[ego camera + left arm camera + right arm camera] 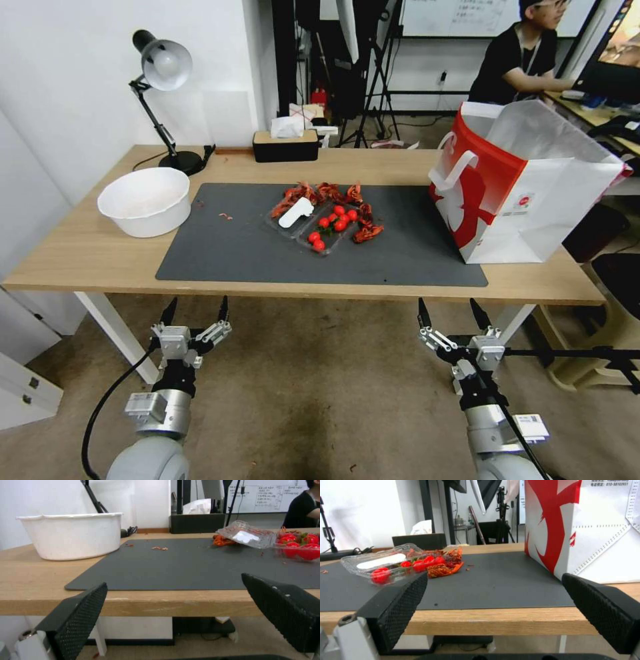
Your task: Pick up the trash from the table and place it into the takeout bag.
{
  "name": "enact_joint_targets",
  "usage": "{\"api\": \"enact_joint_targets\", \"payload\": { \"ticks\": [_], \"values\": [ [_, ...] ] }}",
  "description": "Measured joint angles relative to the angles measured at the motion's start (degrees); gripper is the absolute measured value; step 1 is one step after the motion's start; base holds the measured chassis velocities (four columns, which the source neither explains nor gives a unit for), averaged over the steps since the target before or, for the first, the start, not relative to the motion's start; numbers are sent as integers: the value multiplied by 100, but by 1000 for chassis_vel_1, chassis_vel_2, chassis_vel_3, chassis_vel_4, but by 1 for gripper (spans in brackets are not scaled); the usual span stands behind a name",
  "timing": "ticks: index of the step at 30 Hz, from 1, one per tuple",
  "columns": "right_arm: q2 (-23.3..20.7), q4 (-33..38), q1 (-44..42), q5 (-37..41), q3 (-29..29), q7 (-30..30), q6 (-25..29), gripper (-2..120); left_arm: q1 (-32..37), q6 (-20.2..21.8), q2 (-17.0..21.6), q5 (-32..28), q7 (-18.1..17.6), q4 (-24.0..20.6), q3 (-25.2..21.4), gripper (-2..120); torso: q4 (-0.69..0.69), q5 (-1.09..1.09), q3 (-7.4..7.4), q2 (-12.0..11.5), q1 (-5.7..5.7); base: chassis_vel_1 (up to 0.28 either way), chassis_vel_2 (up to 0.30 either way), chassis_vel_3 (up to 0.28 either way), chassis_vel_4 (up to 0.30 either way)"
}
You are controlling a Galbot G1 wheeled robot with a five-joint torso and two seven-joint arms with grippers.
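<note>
The takeout bag (533,193) stands open at the right end of the table (80,253), partly on the dark grey mat (233,253); its red and white side (593,530) is close in the right wrist view. The trash is in view on the mat. My left gripper (199,305) hangs open below the table's front edge, left of centre, holding nothing. My right gripper (447,305) is open too, below the front edge near the bag. Both wrist views look across the mat between spread fingers (80,612) (396,600).
A clear tray of cherry tomatoes (320,223) lies mid-mat with red-orange shell scraps (367,230) around it. A large white bowl (143,200) sits at the left, with a desk lamp (163,67) and a black tissue box (285,143) along the back. A person sits behind the bag.
</note>
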Motion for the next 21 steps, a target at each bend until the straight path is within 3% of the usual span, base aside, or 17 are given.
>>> {"api": "enact_joint_targets", "payload": {
  "ticks": [21],
  "values": [
    [0, -2, -2, -2, 4, 4, 1, 100, -9, 13, 5, -8, -11, 4, 4, 100, 0, 0, 0, 0, 0, 0, 0, 0, 0]
  ]
}}
